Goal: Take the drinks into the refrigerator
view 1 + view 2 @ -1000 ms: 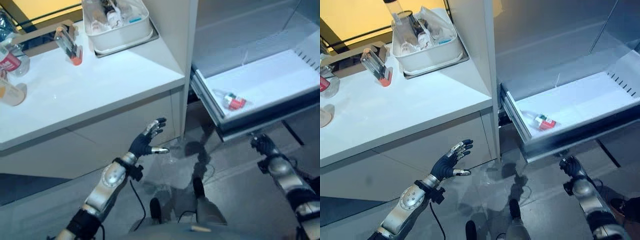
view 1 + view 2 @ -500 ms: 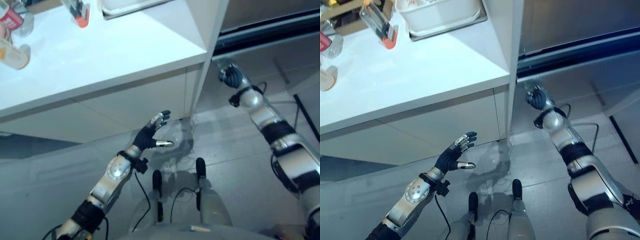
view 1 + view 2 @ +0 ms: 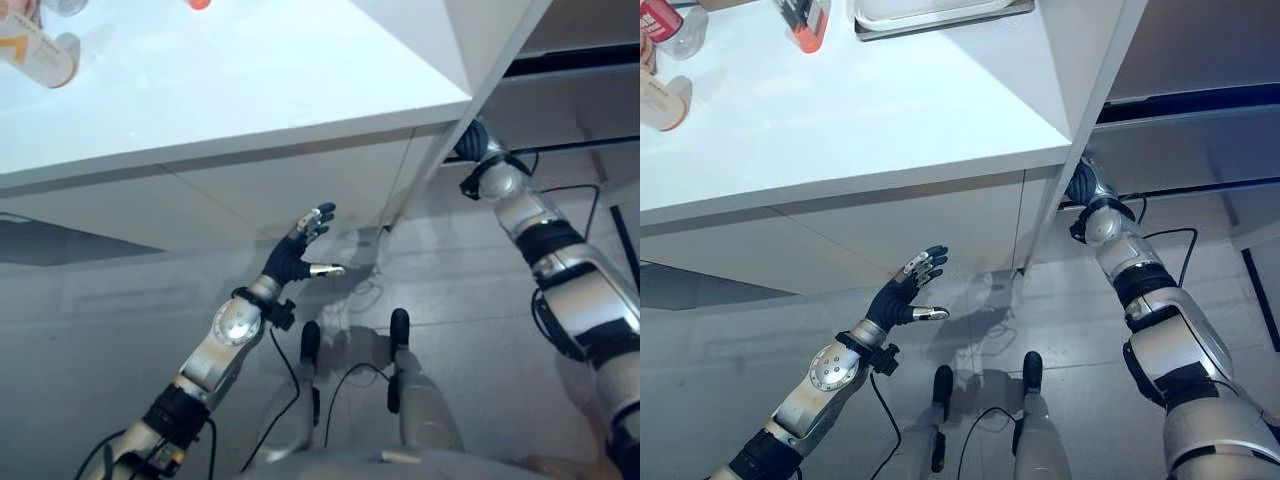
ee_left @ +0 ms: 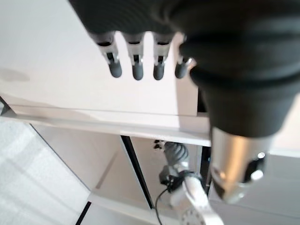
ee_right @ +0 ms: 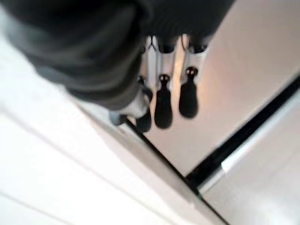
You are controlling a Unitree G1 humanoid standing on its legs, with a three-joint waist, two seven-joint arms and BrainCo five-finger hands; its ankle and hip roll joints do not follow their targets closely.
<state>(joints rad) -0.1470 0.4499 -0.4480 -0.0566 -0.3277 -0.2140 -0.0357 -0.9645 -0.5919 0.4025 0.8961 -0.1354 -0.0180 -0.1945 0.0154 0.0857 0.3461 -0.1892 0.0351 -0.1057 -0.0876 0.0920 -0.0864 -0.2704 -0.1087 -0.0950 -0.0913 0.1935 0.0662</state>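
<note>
White bench (image 3: 870, 110) takes up the upper left of the head views, its flat top over plain white cabinet fronts (image 3: 890, 235) that drop to a grey floor (image 3: 730, 360). Just right of the bench corner a white upright panel (image 3: 1090, 90) runs down, and past it the refrigerator front (image 3: 1200, 130) shows as grey faces split by dark horizontal seams; no open drawer seen

Right arm reaches up from lower right, right hand (image 3: 1083, 183) at the edge where the upright panel meets the refrigerator front, close against it. Right wrist view has the right hand's fingers (image 5: 163, 101) curled and side by side, tips at or near the pale surface by a dark seam, nothing held; contact hard to confirm

Left hand (image 3: 902, 298) hangs in front of the cabinet fronts, below the bench edge and above the floor, fingers spread and straight, thumb out to the side, empty. Left wrist view agrees: fingers (image 4: 136, 65) extended in a row toward the cabinet fronts, touching nothing

Drinks sit on the bench top at the far left, well apart from both hands: a pale bottle (image 3: 662, 98) standing upright, a red-labelled bottle (image 3: 662, 22) cut off by the corner, an orange-capped bottle (image 3: 805, 22) further right. Edge of a tray (image 3: 940, 12) at the back of the bench near the panel
</note>
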